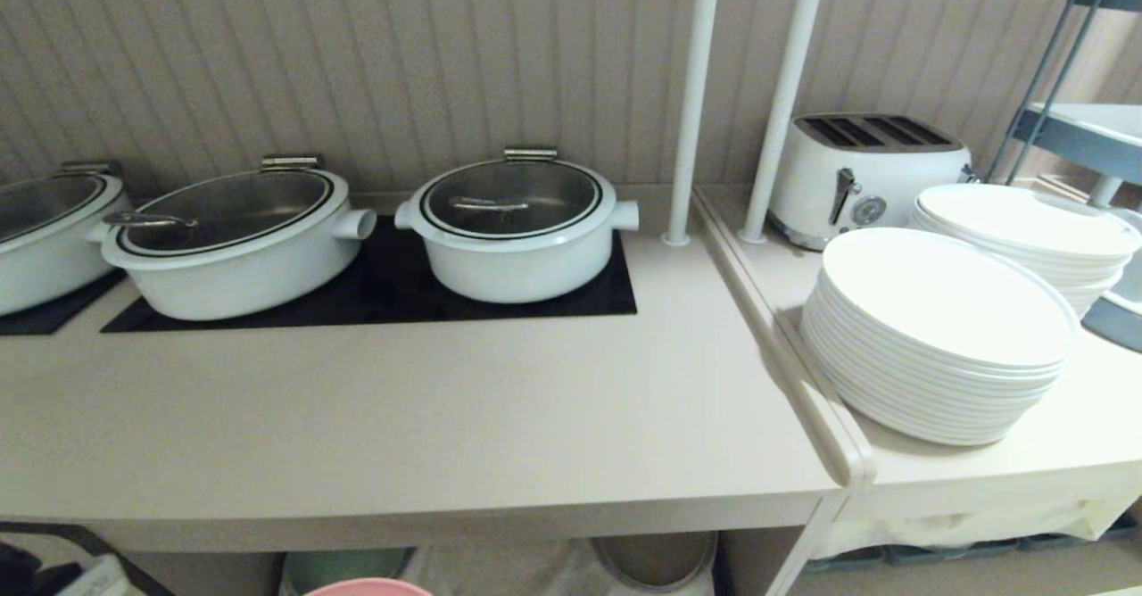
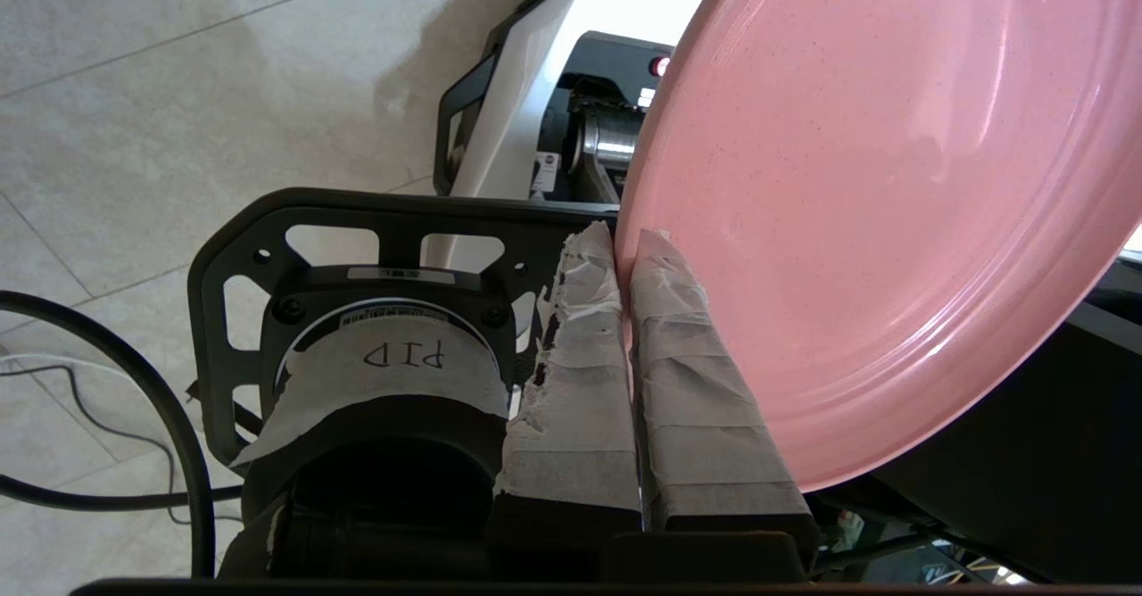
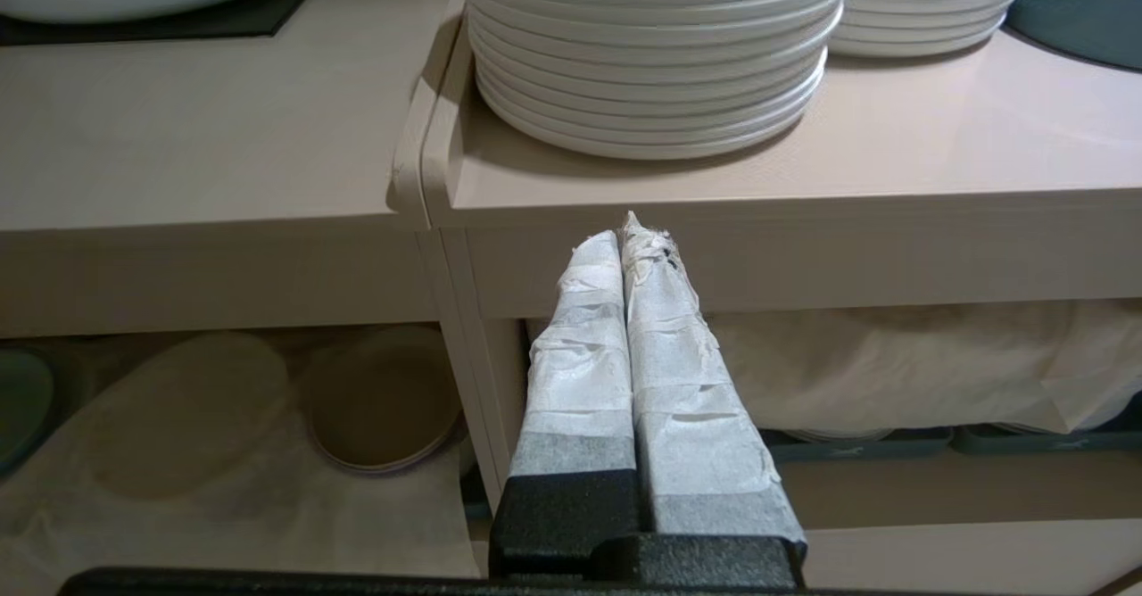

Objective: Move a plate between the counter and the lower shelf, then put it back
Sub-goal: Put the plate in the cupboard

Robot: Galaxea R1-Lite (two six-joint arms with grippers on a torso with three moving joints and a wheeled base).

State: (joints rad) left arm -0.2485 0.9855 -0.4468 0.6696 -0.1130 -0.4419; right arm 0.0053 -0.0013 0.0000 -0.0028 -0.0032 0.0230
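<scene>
The pink plate is tilted on edge above the floor, and my left gripper is shut on its rim, one taped finger on each face. In the head view only a sliver of the plate shows, in front of and below the counter; the left gripper itself is out of that view. Under the counter is the lower shelf, its base covered in white cloth. My right gripper is shut and empty, parked before the front edge of the adjoining top.
Three white lidded pots stand on black panels at the counter's back. Two white poles, a toaster and stacks of white plates are to the right. A green plate and a beige-grey plate lie in the shelf.
</scene>
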